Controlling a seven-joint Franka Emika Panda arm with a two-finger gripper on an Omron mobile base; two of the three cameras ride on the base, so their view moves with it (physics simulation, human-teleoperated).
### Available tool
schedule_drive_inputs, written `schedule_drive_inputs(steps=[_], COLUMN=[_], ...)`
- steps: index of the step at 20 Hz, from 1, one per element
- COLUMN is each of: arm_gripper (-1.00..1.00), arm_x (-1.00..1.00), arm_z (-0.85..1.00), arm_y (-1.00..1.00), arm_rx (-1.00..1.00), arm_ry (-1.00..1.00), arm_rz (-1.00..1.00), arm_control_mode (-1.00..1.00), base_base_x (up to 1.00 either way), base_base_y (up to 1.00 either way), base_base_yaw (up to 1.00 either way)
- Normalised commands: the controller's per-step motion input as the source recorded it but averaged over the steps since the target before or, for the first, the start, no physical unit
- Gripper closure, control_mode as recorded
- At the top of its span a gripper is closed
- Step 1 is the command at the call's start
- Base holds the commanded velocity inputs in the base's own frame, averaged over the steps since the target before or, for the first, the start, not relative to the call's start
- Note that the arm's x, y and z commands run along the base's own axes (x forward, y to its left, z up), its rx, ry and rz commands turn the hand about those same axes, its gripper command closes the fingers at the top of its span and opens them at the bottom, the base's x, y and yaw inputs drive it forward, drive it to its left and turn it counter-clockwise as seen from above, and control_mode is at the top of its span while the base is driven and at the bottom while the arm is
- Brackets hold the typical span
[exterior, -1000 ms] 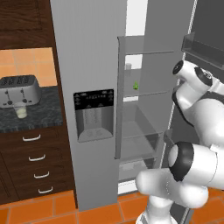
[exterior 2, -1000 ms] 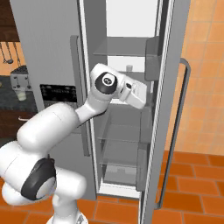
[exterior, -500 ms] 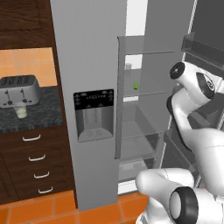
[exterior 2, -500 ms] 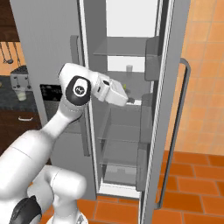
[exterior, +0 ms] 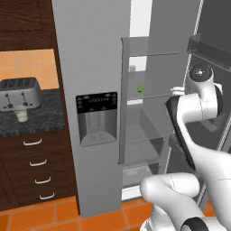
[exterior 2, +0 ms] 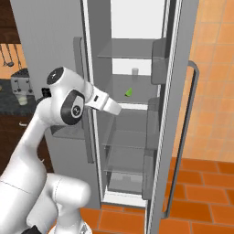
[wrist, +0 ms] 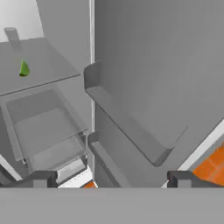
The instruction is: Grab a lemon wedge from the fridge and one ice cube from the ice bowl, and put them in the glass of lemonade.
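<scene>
The fridge [exterior: 90, 54] has its right door [exterior 2: 180, 68] swung open. On a glass shelf inside lies the tiny yellow-green lemon wedge [exterior: 140, 89] [exterior 2: 130, 92] [wrist: 24, 68]. My gripper [exterior 2: 118, 109] [wrist: 111, 179] hovers in front of the open compartment, a little below and left of the wedge and apart from it; it is open and holds nothing. Over on the dark counter, the glass of lemonade [exterior: 21, 115] [exterior 2: 21, 98] stands in front of the toaster [exterior: 20, 93]. The ice bowl is out of view.
A small clear cup [exterior: 132, 69] [exterior 2: 135, 71] stands behind the wedge on the same shelf. Door bins [wrist: 131, 127] jut from the open door on the right. Lower shelves and a drawer [exterior 2: 123, 180] sit below. Drawers [exterior: 36, 167] run under the counter.
The arm has folded leftward and the hand has drawn back a little from the wedge's shelf, dropping slightly. The gripper stays open.
</scene>
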Motion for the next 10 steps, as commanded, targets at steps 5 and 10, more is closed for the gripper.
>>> schedule_drive_inputs(steps=[5,10], arm_gripper=[-1.0,-1.0], arm_x=[-0.03,-0.63], arm_z=[-0.08,0.02], arm_y=[0.65,0.14], arm_rx=[0.08,0.03], arm_ry=[0.54,0.06], arm_rz=[0.75,0.22], arm_control_mode=[-1.0,-1.0], base_base_x=[0.0,0.0], base_base_y=[0.0,0.0], base_base_yaw=[0.0,0.0])
